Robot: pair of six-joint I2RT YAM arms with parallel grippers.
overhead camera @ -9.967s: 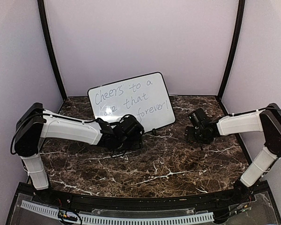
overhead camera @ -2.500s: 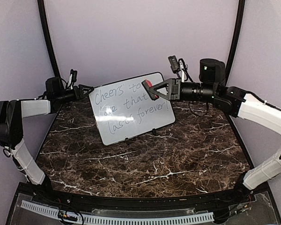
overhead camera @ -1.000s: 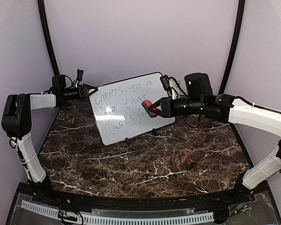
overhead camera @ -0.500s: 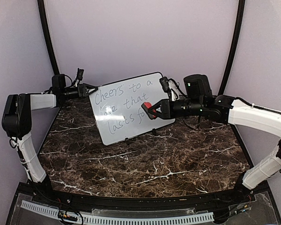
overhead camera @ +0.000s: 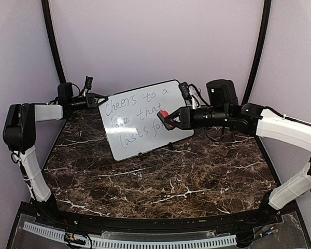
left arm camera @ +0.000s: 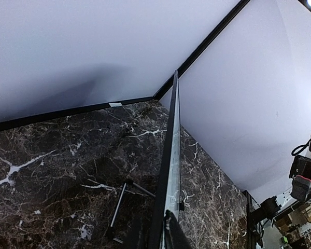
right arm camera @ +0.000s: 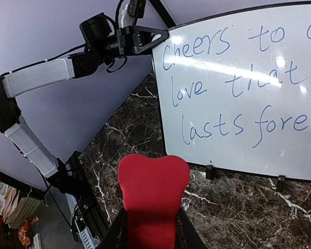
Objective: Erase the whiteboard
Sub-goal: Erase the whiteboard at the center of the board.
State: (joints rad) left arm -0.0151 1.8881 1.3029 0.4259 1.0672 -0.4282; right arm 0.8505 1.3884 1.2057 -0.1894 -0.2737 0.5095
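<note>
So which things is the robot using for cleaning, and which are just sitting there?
For the job:
- flat white rectangular whiteboard with thin black frame
- small red eraser block, in the right gripper
- left gripper, clamped on the board's corner

Just there:
- dark brown marble table
- pale lilac walls

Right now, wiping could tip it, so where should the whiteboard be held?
Pinch the whiteboard by its thin frame at the upper left corner, coming edge-on from the left, where the left gripper sits. It leans on small feet, and its face must stay free for the red eraser.
</note>
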